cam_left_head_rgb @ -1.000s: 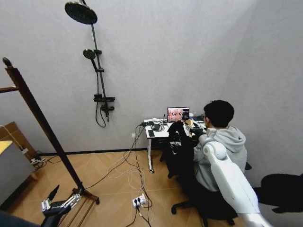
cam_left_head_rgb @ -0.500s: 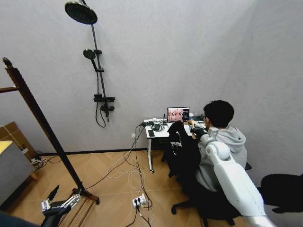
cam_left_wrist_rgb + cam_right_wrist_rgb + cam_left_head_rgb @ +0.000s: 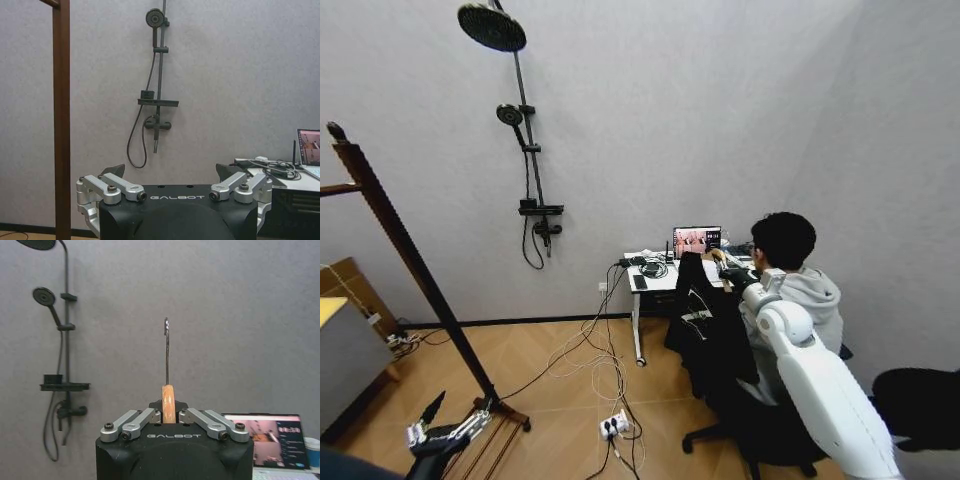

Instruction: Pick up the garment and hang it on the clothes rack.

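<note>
The garment point(image 3: 708, 325), black soft cloth on a wooden hanger, hangs from my right gripper point(image 3: 733, 276), which is held out ahead at about desk height. In the right wrist view that gripper point(image 3: 168, 416) is shut on the wooden hanger point(image 3: 168, 402), whose metal hook point(image 3: 166, 347) stands straight up. The clothes rack point(image 3: 392, 228), dark red-brown with a knob-topped post, stands far to the left; its post point(image 3: 61, 120) also rises in the left wrist view. My left gripper point(image 3: 442, 433) is parked low near the rack's foot and is open point(image 3: 170, 174) with nothing in it.
A person sits on an office chair point(image 3: 760, 440) at a white desk point(image 3: 655, 283) with a laptop point(image 3: 696, 241), right behind the garment. Cables and a power strip point(image 3: 613, 425) lie on the wood floor. A black shower set point(image 3: 525, 150) is on the wall; a grey cabinet point(image 3: 345, 360) stands left.
My right arm has shifted slightly to the right and the garment has swung with it, hanging a little higher and wider. The left arm has not moved.
</note>
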Controlling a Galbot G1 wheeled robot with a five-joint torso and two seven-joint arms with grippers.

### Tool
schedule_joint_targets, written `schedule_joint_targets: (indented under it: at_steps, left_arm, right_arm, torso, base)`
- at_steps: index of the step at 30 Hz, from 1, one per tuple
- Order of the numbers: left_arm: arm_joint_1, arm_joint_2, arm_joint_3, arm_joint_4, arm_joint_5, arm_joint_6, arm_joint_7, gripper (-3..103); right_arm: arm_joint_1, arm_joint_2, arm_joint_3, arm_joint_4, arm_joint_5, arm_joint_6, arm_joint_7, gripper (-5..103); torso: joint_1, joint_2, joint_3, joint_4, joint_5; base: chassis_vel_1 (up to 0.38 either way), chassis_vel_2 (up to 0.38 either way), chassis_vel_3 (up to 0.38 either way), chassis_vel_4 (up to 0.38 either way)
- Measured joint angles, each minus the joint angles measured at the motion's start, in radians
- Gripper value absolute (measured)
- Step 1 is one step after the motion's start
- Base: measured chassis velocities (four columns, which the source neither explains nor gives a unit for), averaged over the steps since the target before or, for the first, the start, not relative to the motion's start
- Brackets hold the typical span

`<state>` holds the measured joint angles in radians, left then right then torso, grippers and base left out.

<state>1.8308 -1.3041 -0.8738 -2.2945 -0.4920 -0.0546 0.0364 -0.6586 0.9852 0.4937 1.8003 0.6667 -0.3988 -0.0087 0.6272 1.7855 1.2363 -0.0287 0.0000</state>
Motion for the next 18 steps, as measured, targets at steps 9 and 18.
schedule_joint_targets:
  at_steps: [9, 18]
  left_arm:
    - [0.0, 0.0, 0.0, 0.0, 0.0, 0.0, 0.0, 100]
    - [0.0, 0.0, 0.0, 0.0, 0.0, 0.0, 0.0, 100]
  right_arm:
    - [0.01, -0.055, -0.079, 0.12, 0.111, -0.024, -0.03, 10]
    - [0.026, -0.07, -0.118, 0.153, 0.163, -0.031, -0.031, 10]
  torso:
    - [0.0, 0.0, 0.0, -0.0001, -0.0001]
    - [0.0, 0.0, 0.0, -0.0003, 0.0]
  base:
    - [0.06, 0.057, 0.068, 0.064]
    - [0.097, 0.101, 0.1, 0.09]
